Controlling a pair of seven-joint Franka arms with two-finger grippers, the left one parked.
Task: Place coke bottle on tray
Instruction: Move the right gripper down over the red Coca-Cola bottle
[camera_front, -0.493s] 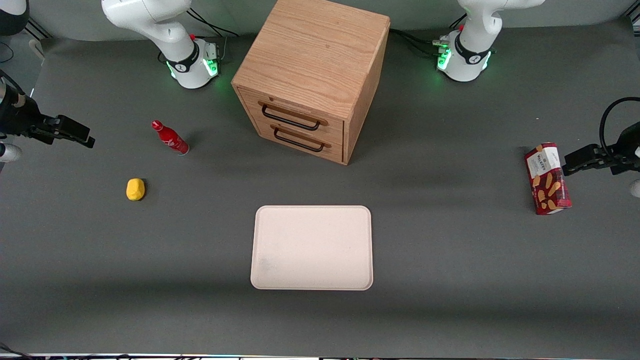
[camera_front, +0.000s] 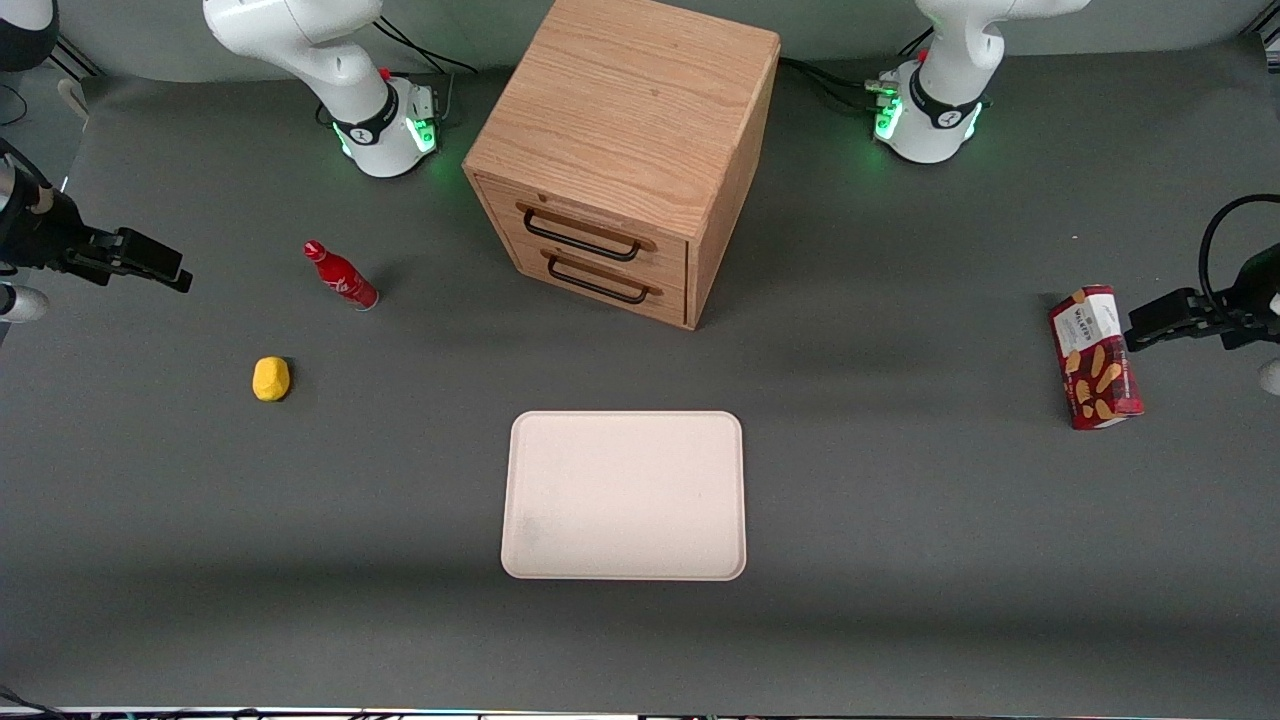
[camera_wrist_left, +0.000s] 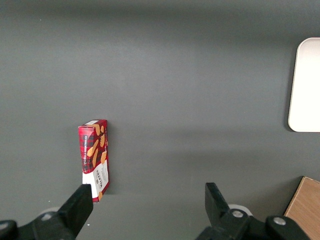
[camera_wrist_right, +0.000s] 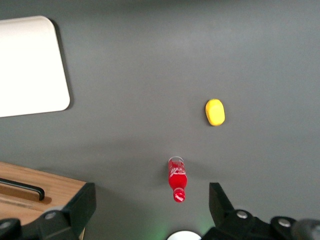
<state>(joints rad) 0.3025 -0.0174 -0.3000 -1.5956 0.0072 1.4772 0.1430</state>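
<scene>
Bottle (camera_front: 341, 276) stands upright on the table near the lemon (camera_front: 270, 379), well apart from the tray (camera_front: 625, 495). Gripper (camera_wrist_right: 150, 200) hangs high above it, fingers spread, holding nothing. Centre over the bottle first, descend straight, close on the body below the neck — it's slim and tips easily.

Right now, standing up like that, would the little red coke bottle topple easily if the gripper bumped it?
Probably. The coke bottle stands tall and slim on a small base, so a nudge could tip it. Being round, it would likely roll. The open gripper hangs above it, not touching.
</scene>
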